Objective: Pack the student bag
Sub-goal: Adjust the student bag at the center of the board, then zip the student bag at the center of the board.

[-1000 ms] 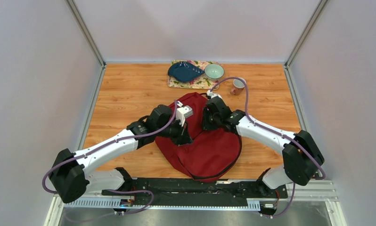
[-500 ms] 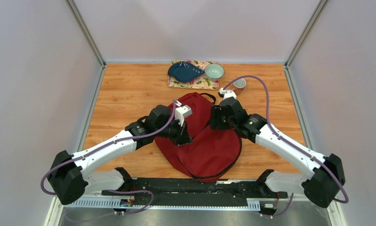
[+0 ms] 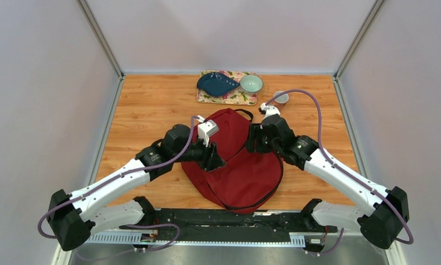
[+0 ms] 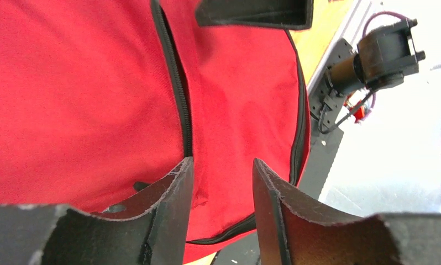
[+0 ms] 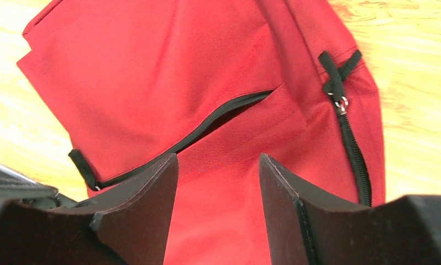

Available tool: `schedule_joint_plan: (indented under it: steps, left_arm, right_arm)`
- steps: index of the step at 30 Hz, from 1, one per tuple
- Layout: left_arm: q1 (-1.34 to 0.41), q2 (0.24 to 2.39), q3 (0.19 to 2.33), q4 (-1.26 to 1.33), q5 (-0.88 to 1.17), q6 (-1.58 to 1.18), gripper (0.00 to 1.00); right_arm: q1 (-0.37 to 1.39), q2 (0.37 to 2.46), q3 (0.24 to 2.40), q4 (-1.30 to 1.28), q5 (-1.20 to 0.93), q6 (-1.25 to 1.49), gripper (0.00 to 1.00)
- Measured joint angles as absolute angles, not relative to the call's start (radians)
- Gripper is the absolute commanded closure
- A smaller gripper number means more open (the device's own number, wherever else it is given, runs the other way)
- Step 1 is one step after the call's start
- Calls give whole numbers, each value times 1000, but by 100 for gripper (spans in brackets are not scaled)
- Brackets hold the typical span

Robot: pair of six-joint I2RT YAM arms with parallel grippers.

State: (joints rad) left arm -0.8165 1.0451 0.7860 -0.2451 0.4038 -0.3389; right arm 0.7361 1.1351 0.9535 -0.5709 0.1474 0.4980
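My left gripper point(image 4: 221, 168) and right gripper point(image 5: 218, 163) hover over the student bag point(image 3: 246, 176), jaws apart and empty — pocket zipper point(image 5: 224, 118) partly open; next, I judge, widen it.

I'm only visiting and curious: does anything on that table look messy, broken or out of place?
Nothing is spilled or broken. The one untidy thing is the student bag: it lies flat and skewed on the table, and a black zipper across it gapes open. The left tool and right tool hover open above it, holding nothing.
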Motion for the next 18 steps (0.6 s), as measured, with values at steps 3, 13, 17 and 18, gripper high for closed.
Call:
schedule_joint_plan:
  steps: [3,13,17,18]
  left_arm:
    - [-817,979,772,-247,333,-348,36]
    - [-818,680,550,-359,-163,-628,25]
    - [-818,606,422,-385,-222,-775,23]
    - [-818,589,399,-385,-229,-808,23]
  right_arm:
    - [736,1129,947,-562,103,500,41]
    - [745,1105,941,-506,-89,492,42]
    - [752,1105,940,-497,-120,491,42]
    - [754,1105,939,-495,-130,491,42]
